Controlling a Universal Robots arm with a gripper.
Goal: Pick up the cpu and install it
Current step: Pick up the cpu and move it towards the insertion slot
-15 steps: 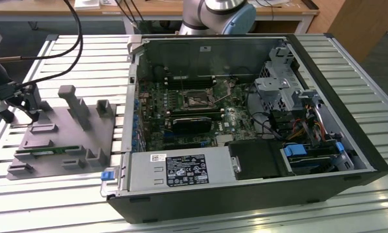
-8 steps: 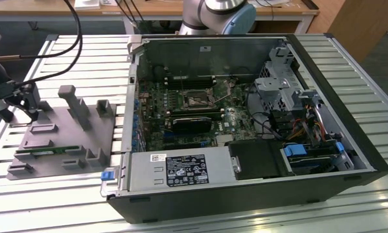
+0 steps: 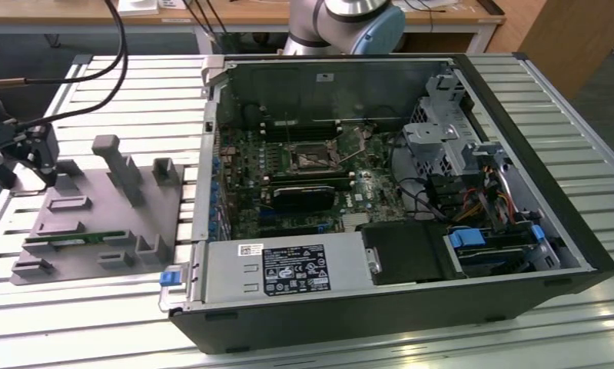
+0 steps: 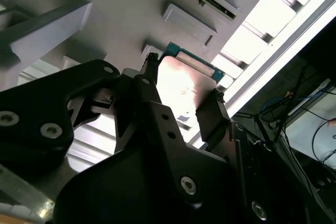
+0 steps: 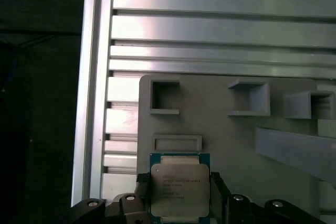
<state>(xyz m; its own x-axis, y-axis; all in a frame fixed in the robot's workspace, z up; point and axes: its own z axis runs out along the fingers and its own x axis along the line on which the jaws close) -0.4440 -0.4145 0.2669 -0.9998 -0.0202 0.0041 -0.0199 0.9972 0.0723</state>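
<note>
The gripper (image 5: 179, 184) clamps the cpu (image 5: 180, 198) by opposite edges, sparing its faces, above the grey holder tray (image 3: 89, 221), exterior view's left.

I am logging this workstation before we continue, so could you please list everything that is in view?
table: one, silver slats, across the exterior view.
fixture plate: one, grey, on the table at the exterior view's left.
memory stick: one, green, lying in the fixture plate.
cpu: one, silver top with green edge, held at the fixture plate.
computer case: one, black, open, beside the plate.
motherboard: one, green, inside the case.
power supply: one, silver, at the case's near edge.
arm: one, grey with blue, behind the case.
gripper: one, black, shut on the cpu.
</note>
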